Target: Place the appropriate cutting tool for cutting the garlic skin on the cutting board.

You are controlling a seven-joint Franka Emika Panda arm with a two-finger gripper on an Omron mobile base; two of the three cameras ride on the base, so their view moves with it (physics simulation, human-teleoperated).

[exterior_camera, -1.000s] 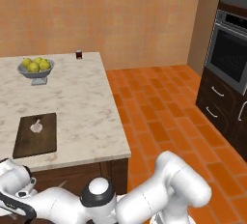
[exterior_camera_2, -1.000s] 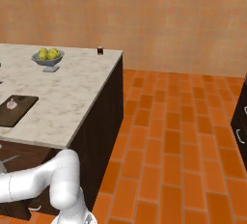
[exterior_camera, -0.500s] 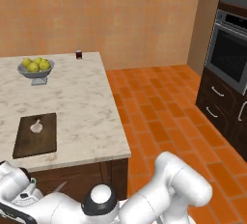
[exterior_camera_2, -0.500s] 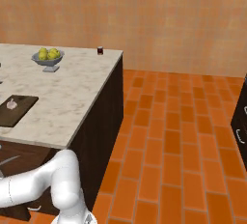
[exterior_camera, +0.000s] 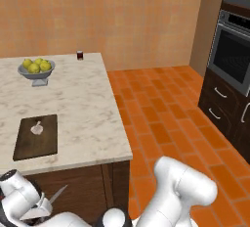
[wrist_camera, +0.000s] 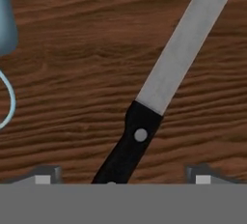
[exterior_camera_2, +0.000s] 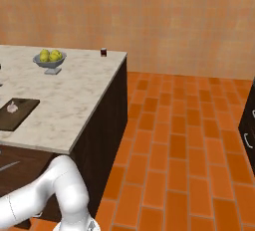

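The knife [wrist_camera: 181, 49] lies on a brown wooden drawer floor, its silver blade running up and right and its black handle [wrist_camera: 130, 146] pointing down between my fingertips. My gripper [wrist_camera: 121, 175] is open, the two tips standing wide apart on either side of the handle without touching it. In the left base view my hand hangs low in front of the island, and the blade [exterior_camera: 56, 194] pokes out beside it. The dark cutting board [exterior_camera: 44, 143] lies on the marble counter with the garlic [exterior_camera: 36, 128] on its far end; the board [exterior_camera_2: 24, 112] and the garlic [exterior_camera_2: 12, 107] also show from the right.
A light-blue peeler [wrist_camera: 6, 20] lies left of the knife. A grey bowl of yellow-green fruit [exterior_camera: 36, 68] and a small dark cup [exterior_camera: 80, 55] stand at the counter's far side. Dark oven cabinets [exterior_camera: 234, 64] line the right, across the orange tile floor.
My hand has sunk a little lower in front of the island. The knife blade still shows beside it in the left base view.
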